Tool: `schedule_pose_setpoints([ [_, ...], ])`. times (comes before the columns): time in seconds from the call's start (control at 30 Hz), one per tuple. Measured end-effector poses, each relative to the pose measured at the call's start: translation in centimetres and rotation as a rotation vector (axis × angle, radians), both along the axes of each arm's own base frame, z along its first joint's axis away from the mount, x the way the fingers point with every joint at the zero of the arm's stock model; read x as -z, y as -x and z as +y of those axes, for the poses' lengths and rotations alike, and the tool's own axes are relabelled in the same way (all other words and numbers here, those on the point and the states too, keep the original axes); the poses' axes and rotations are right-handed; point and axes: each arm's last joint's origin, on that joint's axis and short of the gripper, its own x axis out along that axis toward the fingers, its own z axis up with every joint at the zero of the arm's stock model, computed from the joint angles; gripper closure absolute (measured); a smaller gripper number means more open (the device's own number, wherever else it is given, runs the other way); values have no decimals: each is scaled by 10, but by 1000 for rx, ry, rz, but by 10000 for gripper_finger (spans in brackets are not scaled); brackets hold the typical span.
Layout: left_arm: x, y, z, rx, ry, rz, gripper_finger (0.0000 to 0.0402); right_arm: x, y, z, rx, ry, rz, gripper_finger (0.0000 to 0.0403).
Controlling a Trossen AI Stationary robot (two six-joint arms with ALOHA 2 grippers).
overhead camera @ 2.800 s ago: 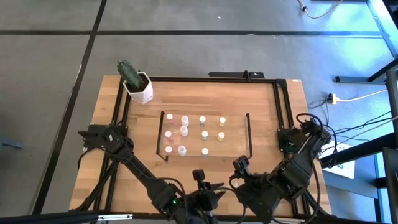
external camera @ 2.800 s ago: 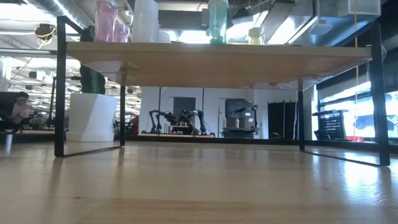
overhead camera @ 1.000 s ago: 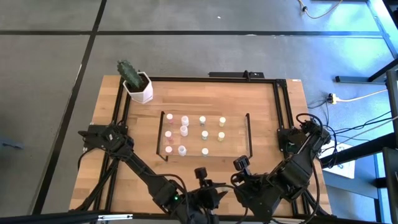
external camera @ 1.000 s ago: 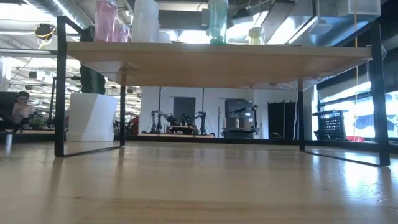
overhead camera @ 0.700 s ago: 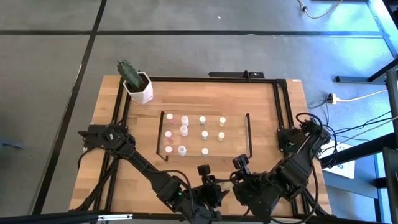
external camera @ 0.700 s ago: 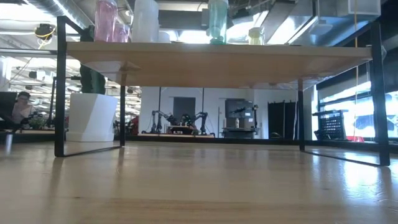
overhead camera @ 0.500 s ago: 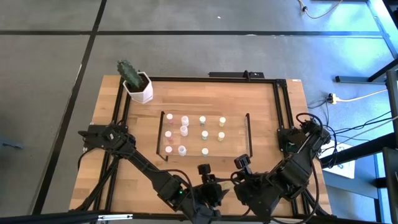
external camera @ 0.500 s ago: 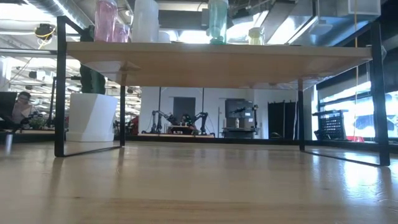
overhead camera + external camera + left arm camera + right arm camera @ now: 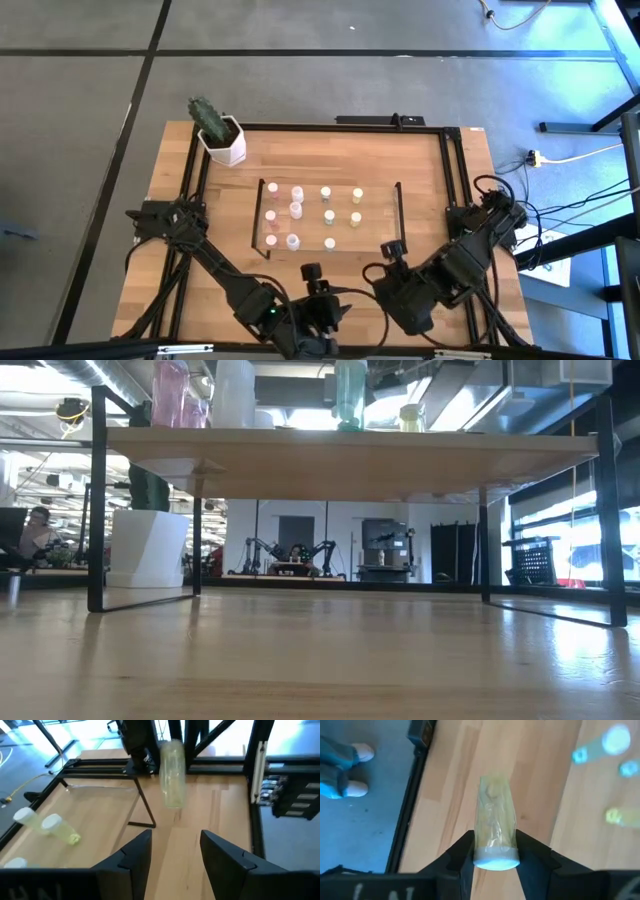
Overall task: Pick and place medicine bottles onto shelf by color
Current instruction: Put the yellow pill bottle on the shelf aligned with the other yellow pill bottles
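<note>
The shelf [image 9: 380, 232] stands mid-table with several medicine bottles in rows by color: pink [image 9: 272, 188], white [image 9: 297, 192], pale green [image 9: 326, 192], yellow [image 9: 357, 195]. The low view shows them on the board [image 9: 350, 455]. Near the table's front edge, right of the shelf's near corner, my right gripper [image 9: 392, 248] is shut on one more yellow bottle [image 9: 493, 820], also seen in the left wrist view [image 9: 172, 775]. My left gripper [image 9: 312, 275] waits to its left, open, with nothing between its fingers [image 9: 135, 855]. My right gripper pinches the yellow bottle between its two fingers [image 9: 465, 852] at the pale cap end [image 9: 494, 863]. The fingers come steeply from above. The bottle hangs below them, base down, clear of the tabletop.
A white pot with a cactus [image 9: 222, 135] stands at the far left corner. Black rails [image 9: 450, 170] run along the table's sides. Bare wood [image 9: 340, 265] lies between the shelf and the near edge. A person's shoes [image 9: 345, 770] show on the floor beside the table.
My left gripper has barely moved. My right hand has tipped further downward and rolled, shifting a little toward the shelf's near right corner. The bottles on the shelf have stayed put.
</note>
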Motion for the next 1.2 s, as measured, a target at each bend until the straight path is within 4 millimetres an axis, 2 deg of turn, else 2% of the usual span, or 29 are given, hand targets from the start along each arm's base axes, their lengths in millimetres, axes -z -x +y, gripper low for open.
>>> schedule_pose_setpoints([
  [0.17, -13, 15, -3, 5, 16, -20, 241, 1, -10, -13, 56, -83, 69, 281],
  [0.47, -34, 38, -9, 20, 14, -69, 242, 2, -31, -43, 257, -248, 177, 281],
  [0.67, -36, 47, -15, 22, -9, -77, 242, 2, -41, -59, 326, -370, 263, 281],
  [0.83, -36, 48, -16, 27, -11, -75, 240, 4, -50, -76, 435, -366, 253, 281],
  [1.03, -34, 49, -15, 28, -25, -60, 241, 4, -51, -77, 462, -407, 285, 281],
  [1.2, -34, 50, -15, 29, -29, -54, 242, 8, -47, -61, 470, -424, 330, 281],
])
